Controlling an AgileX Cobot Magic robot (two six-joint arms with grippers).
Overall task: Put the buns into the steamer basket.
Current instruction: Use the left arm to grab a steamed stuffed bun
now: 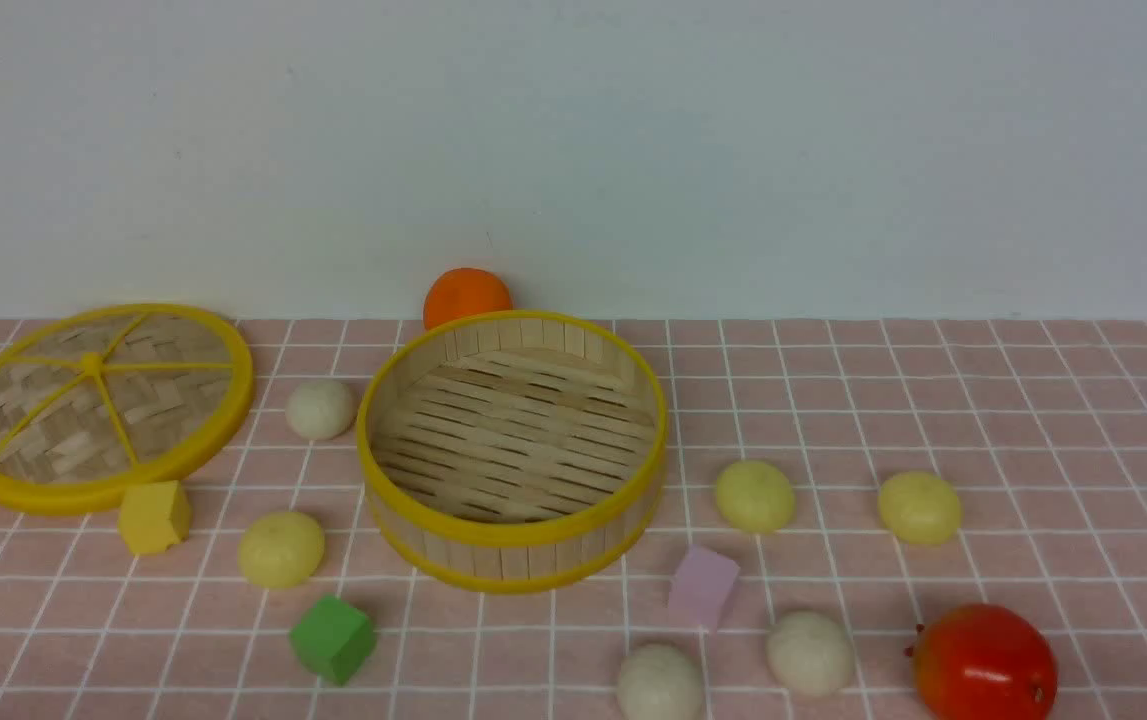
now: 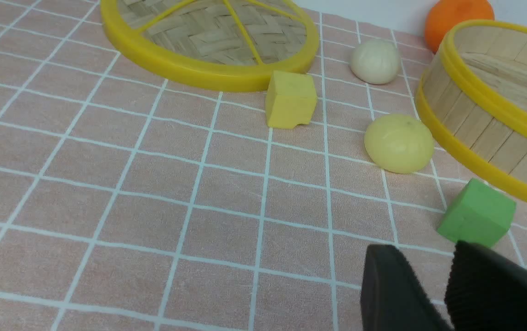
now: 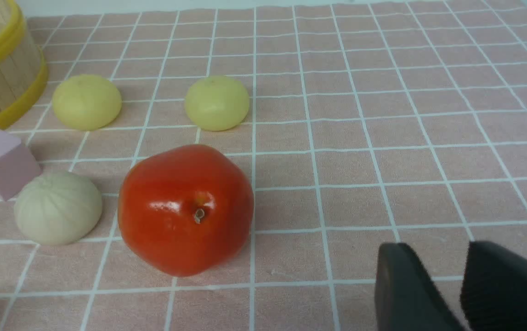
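the steamer basket (image 1: 511, 537) stands upright near the middle of the tabletop (image 1: 1033, 400), on a pink cloth with a white grid. its slatted floor is bare, and all six buns lie on the cloth outside it.

on the robot's left, the far white bun (image 1: 320, 408) sits between the basket and the flat-lying lid (image 1: 93, 400). the left yellow bun (image 1: 281, 549) lies nearer the camera, close to the basket's wall. on the right, the inner yellow bun (image 1: 754, 495) lies near the basket and the outer yellow bun (image 1: 919, 507) further out, the two apart from each other. toward the near edge are the near white bun (image 1: 810, 652) and the edge white bun (image 1: 660, 683), the latter partly cut off by the frame.

an orange (image 1: 467, 295) sits behind the basket. a red fruit (image 1: 983, 665) lies just beside the near white bun. a yellow block (image 1: 153, 516) is just beside the lid's near rim, a green block (image 1: 332, 638) lies in front of the left yellow bun, and a lilac block (image 1: 702, 587) lies between the basket and the two nearest white buns.

neither arm shows in the front view. in its wrist view the left pincer (image 2: 424, 257) hangs over bare cloth near the green block, its jaws a narrow gap apart with nothing between them. the right pincer (image 3: 435, 257) hangs over bare cloth beside the red fruit, also slightly parted and empty.
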